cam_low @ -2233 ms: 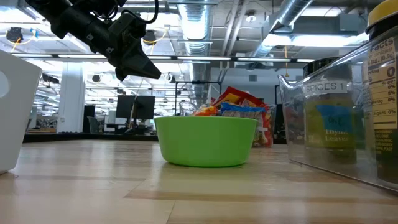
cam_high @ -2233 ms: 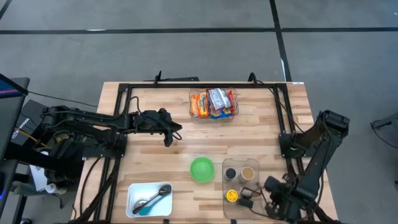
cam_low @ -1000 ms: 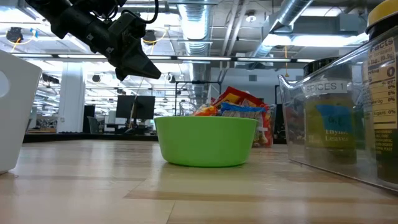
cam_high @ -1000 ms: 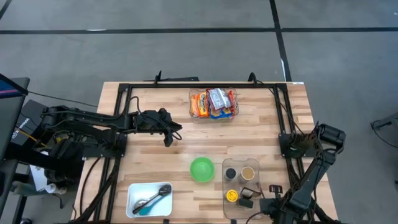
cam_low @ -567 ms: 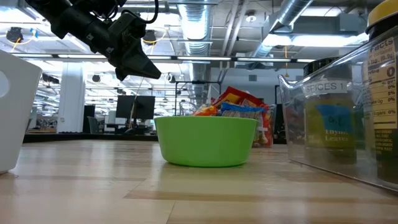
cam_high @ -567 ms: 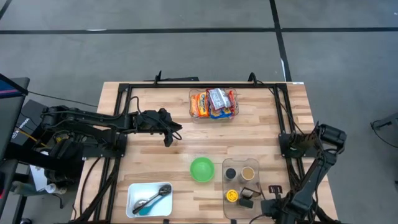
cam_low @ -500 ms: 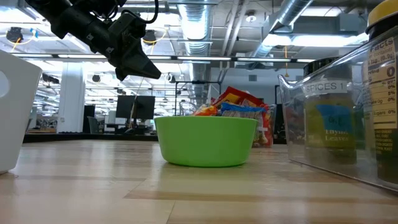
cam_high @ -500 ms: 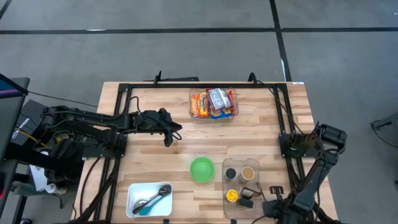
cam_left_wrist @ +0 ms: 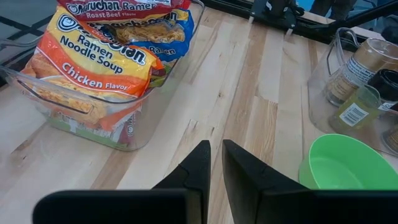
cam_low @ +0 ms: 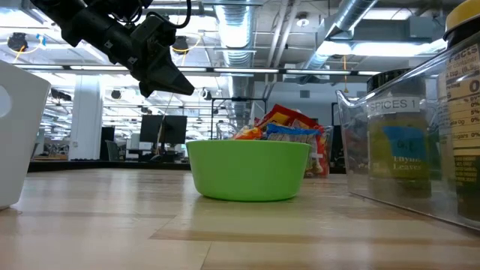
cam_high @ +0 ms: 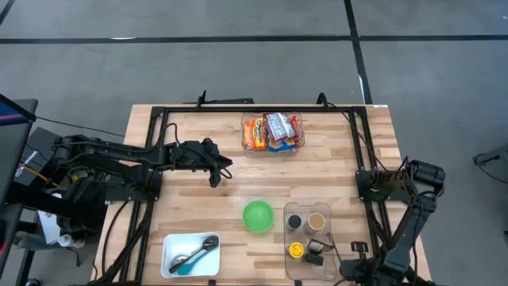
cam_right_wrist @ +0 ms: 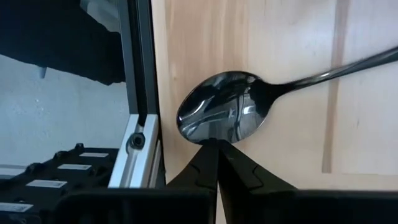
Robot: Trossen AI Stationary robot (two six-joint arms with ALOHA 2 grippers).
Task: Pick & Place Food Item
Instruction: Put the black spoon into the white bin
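Ramen packs (cam_high: 272, 133) lie in a clear bin at the table's far middle and also show in the left wrist view (cam_left_wrist: 99, 59). A green bowl (cam_high: 257, 215) stands near the middle. My left gripper (cam_high: 229, 165) hangs shut and empty above the table, left of the bin, its fingers (cam_left_wrist: 216, 163) pointing toward the bowl (cam_left_wrist: 342, 168). My right arm (cam_high: 401, 234) reaches to the near right corner. My right gripper (cam_right_wrist: 217, 146) is shut, pointing down at the bowl of a metal spoon (cam_right_wrist: 221, 118) that lies on the wood. My right gripper's shut fingertips stand at the near rim of the spoon's bowl (cam_right_wrist: 214, 138), coming from above. I cannot tell whether they touch it. The spoon lies flat on the table beside the frame rail.
A clear spice bin (cam_high: 308, 238) with jars stands right of the bowl. A white tray (cam_high: 190, 254) holding another spoon sits at the near left. A black metal frame rail (cam_right_wrist: 140, 93) runs close beside the spoon.
My right arm has swung a little toward the table's right and near edges, away from the spice bin. In the low view the label of the yellow-capped jar has shifted slightly.
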